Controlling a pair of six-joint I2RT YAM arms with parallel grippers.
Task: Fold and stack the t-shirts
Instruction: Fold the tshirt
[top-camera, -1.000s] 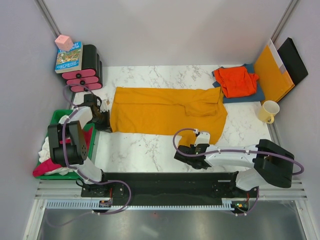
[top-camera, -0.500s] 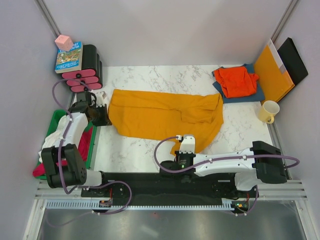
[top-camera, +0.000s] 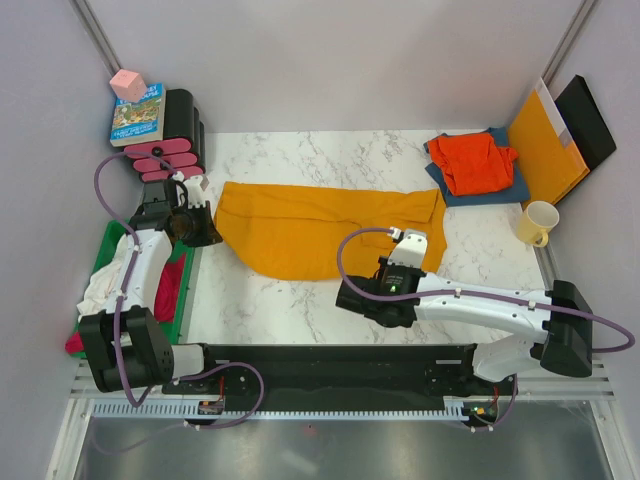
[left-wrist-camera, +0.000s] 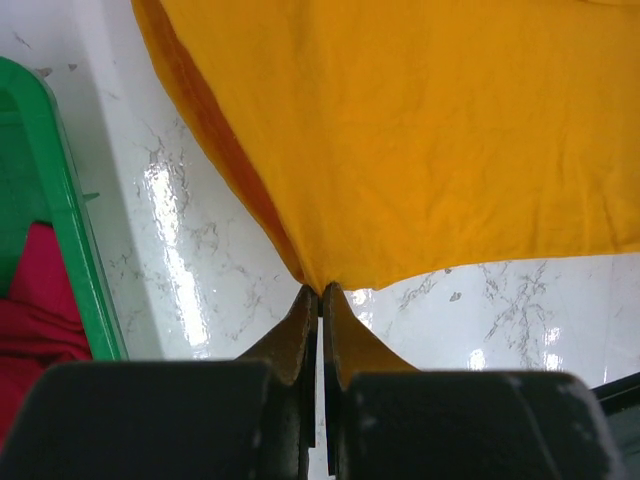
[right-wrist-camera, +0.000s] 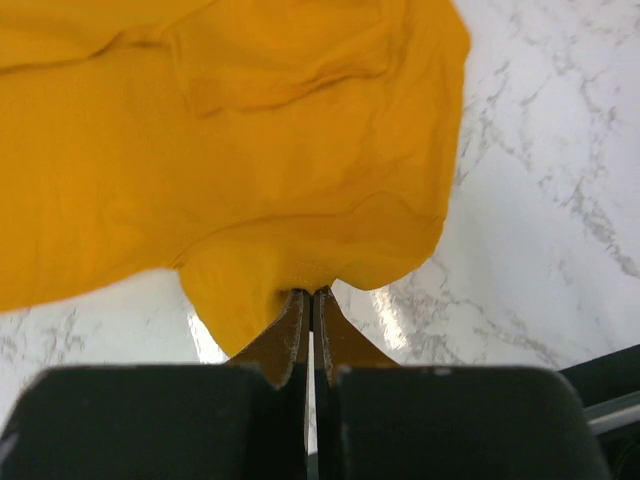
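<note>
Mustard-yellow t-shirt (top-camera: 320, 225) pinched at both ends for folding
Left claw (left-wrist-camera: 320, 292) and right claw (right-wrist-camera: 308, 293) each clamp shut on an edge, likely to lift the cloth evenly off the desk (top-camera: 290, 300).

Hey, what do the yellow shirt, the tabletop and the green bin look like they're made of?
The yellow shirt looks like soft matte cloth: it creases and drapes. The tabletop looks like glossy marble or marble-look laminate: grey veins, glare spots. The green bin is probably smooth moulded plastic: rigid, even rim.
</note>
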